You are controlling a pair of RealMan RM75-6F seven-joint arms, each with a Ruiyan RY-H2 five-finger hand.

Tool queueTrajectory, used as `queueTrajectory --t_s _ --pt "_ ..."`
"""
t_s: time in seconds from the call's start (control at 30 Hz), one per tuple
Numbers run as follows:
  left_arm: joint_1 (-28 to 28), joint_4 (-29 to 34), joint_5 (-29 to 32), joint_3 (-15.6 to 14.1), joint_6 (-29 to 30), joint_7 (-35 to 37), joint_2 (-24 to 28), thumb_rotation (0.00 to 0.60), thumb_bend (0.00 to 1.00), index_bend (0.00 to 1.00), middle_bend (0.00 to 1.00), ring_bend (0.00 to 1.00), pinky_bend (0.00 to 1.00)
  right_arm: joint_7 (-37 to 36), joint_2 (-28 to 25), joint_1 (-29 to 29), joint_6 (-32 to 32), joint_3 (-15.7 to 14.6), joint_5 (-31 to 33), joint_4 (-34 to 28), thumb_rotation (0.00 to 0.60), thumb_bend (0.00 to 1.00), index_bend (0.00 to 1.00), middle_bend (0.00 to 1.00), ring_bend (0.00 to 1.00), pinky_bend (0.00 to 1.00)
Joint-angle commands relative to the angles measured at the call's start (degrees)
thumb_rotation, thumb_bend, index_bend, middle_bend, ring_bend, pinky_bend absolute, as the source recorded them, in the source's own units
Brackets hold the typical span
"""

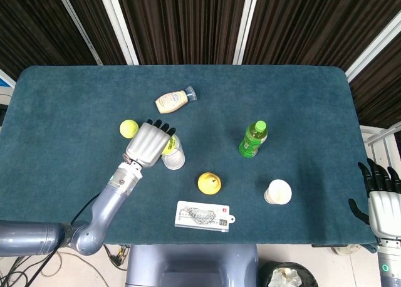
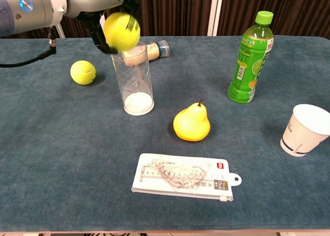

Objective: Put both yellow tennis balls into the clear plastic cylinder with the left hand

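My left hand (image 1: 149,144) grips a yellow tennis ball (image 2: 121,31) just above the mouth of the clear plastic cylinder (image 2: 135,81), which stands upright on the table. In the head view the ball (image 1: 168,145) peeks out beside the hand over the cylinder (image 1: 173,156). The other yellow tennis ball (image 2: 83,72) lies on the cloth to the cylinder's left (image 1: 129,128). My right hand (image 1: 381,198) hangs off the table's right edge, fingers apart and holding nothing.
A yellow pear (image 2: 192,122) and a flat packaged item (image 2: 184,177) lie in front of the cylinder. A green bottle (image 2: 250,57) and a white paper cup (image 2: 304,130) stand to the right. A sauce bottle (image 1: 173,101) lies behind the cylinder.
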State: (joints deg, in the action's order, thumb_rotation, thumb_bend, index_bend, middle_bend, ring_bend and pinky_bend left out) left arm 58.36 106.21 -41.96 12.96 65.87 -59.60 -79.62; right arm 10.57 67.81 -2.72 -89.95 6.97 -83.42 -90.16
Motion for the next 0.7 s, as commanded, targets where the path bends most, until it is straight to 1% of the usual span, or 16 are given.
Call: queueTrajectory --t_s 0.03,0.1,0.17,0.33,0.47,0.53,0.6,0.7 --pt "0.67 0.49 0.96 0.01 0.75 -0.83 -0.27 0.600 0.00 0.29 0.20 0.06 0.16 -0.03 0.01 -0.02 0.04 -0.03 -0.04 -0.06 0.600 0.34 0.12 0.08 0.11 0.09" --pt "0.95 1.04 1.17 0.09 1.14 -0.88 -0.22 0.600 0.00 0.28 0.16 0.03 0.13 -0.05 0.01 -0.03 0.04 0.00 -0.03 -0.06 0.600 0.34 0.12 0.08 0.11 0.09" --pt "1.04 1.56 1.01 0.14 1.54 -0.70 -0.05 0.600 0.00 0.27 0.15 0.02 0.11 0.05 0.01 0.00 -0.04 0.03 0.00 -0.02 0.600 0.34 0.12 0.08 0.11 0.09" --pt "0.69 3.60 -0.56 0.89 3.74 0.14 1.55 0.600 0.00 0.26 0.14 0.01 0.11 -0.03 -0.02 0.05 -0.07 0.07 0.09 -0.09 0.600 0.34 0.12 0.08 0.11 0.09" --pt "-1.05 5.63 -2.01 1.27 5.99 2.20 4.78 0.600 0.00 0.25 0.14 0.02 0.11 0.06 0.06 0.02 -0.11 -0.05 -0.19 -0.09 0.600 0.34 0.12 0.08 0.11 0.09" --pt "-2.06 5.71 -2.36 0.66 6.34 2.92 6.48 0.600 0.00 0.25 0.14 0.02 0.11 0.16 0.11 0.02 -0.19 -0.03 -0.23 -0.10 0.600 0.34 0.12 0.08 0.11 0.09" --pt "-3.76 5.09 -2.42 -0.69 6.20 4.33 8.63 0.600 0.00 0.24 0.13 0.02 0.11 0.28 0.18 0.06 -0.32 0.02 -0.21 -0.07 0.600 0.34 0.12 0.08 0.11 0.09" --pt "-6.24 2.83 -2.12 -2.39 3.92 8.78 11.02 0.600 0.00 0.24 0.14 0.02 0.11 0.56 0.37 0.06 -0.25 0.03 0.00 0.03 0.600 0.34 0.12 0.08 0.11 0.09"
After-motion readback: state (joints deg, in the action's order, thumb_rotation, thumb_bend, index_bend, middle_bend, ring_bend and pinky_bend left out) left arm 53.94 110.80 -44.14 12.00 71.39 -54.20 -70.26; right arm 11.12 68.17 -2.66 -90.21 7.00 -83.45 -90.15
